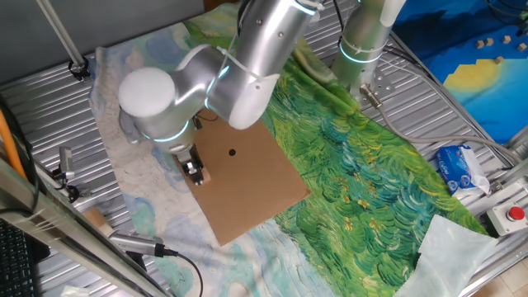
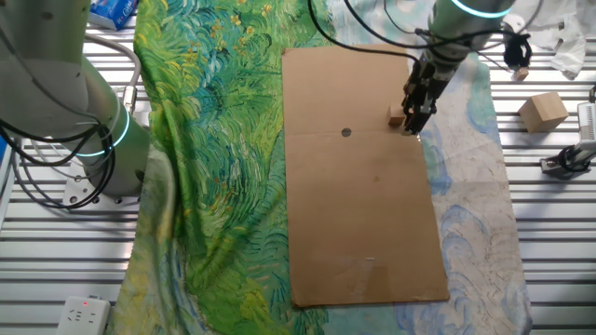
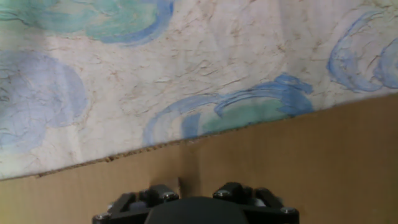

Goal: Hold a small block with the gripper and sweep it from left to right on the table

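The small block [image 2: 396,117] is a tiny tan cube on the brown cardboard sheet [image 2: 363,214], near its right edge and right of the black dot [image 2: 346,132]. My gripper [image 2: 411,124] points straight down with its black fingers open near the block, a little above the cardboard surface. In one fixed view the gripper [image 1: 195,173] stands at the cardboard's left edge [image 1: 247,186]. In the hand view a tan sliver of the block [image 3: 188,184] shows between the fingers, with the gripper [image 3: 194,190] low over the cardboard [image 3: 311,155] next to the pale blue cloth [image 3: 186,74].
A larger tan wooden piece [image 2: 543,110] lies on the ribbed metal right of the cloth. The other upright silver arm [image 2: 56,102] stands at the left beside the green cloth [image 2: 214,140]. A tissue pack [image 1: 459,167] and red button [image 1: 516,214] sit at the table's edge.
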